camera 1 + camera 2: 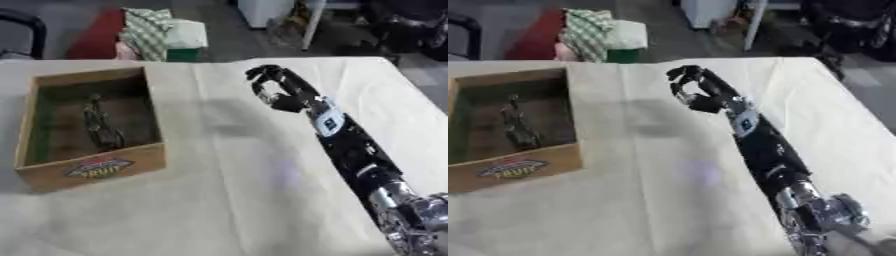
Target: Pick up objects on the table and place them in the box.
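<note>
The black right hand (276, 90) hangs over the cream cloth-covered tabletop (227, 200), fingers curled, holding nothing. A dark knobbly object (101, 125) (blurred) lies in the wooden rectangular box (92, 170).

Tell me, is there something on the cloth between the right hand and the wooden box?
Nothing visible. The right hand hangs with curled fingers holding nothing, and only bare cloth lies between it and the box.

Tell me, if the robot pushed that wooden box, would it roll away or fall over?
Probably neither. The wooden box has flat sides and sits low and wide on the cloth-covered table, so it would likely slide or drag rather than roll or tip. It holds only one dark object, so it may be fairly light.
</note>
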You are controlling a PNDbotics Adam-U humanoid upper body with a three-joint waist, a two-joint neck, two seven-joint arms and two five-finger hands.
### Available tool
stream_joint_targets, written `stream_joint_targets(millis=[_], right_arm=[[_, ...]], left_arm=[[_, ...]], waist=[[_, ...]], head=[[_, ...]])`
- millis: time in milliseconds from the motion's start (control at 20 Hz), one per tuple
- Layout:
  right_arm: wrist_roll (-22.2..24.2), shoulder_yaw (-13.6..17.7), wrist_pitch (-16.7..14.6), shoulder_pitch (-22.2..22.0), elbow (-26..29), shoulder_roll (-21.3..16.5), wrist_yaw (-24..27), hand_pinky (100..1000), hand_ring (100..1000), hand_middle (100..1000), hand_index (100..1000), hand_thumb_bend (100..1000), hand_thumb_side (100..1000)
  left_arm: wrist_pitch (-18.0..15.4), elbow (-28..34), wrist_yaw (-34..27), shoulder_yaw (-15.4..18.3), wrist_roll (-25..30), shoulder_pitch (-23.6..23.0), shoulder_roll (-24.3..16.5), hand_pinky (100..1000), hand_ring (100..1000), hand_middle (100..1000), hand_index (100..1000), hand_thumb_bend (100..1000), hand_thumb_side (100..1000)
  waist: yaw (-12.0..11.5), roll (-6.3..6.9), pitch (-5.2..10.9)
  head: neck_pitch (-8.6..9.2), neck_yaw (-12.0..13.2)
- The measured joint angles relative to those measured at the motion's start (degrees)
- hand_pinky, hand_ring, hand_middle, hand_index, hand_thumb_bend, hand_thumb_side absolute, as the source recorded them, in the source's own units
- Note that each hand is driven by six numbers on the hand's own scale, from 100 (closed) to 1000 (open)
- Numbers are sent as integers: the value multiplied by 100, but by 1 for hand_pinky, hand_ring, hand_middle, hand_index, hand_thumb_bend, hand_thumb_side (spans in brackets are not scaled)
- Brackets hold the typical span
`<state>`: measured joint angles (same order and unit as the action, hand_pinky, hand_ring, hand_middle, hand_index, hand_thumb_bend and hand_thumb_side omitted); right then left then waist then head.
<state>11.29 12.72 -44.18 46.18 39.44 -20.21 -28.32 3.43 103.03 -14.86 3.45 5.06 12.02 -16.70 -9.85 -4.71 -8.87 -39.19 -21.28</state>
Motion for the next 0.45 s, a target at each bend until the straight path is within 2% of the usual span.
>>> stream_joint_targets(millis=[150, 450], right_arm=[[151, 9, 267, 17, 116, 186, 279, 753, 633, 715, 845, 100, 780], [608, 34, 816, -49, 546, 237, 825, 752, 630, 712, 840, 100, 790]], left_arm=[[0, 0, 0, 22, -2, -26, 0, 673, 667, 574, 560, 100, 852], [4, -1, 0, 24, -15, -35, 0, 673, 666, 574, 560, 100, 854]], waist=[[19, 1, 0], [35, 2, 3]], head=[[0, 0], [-1, 1]])
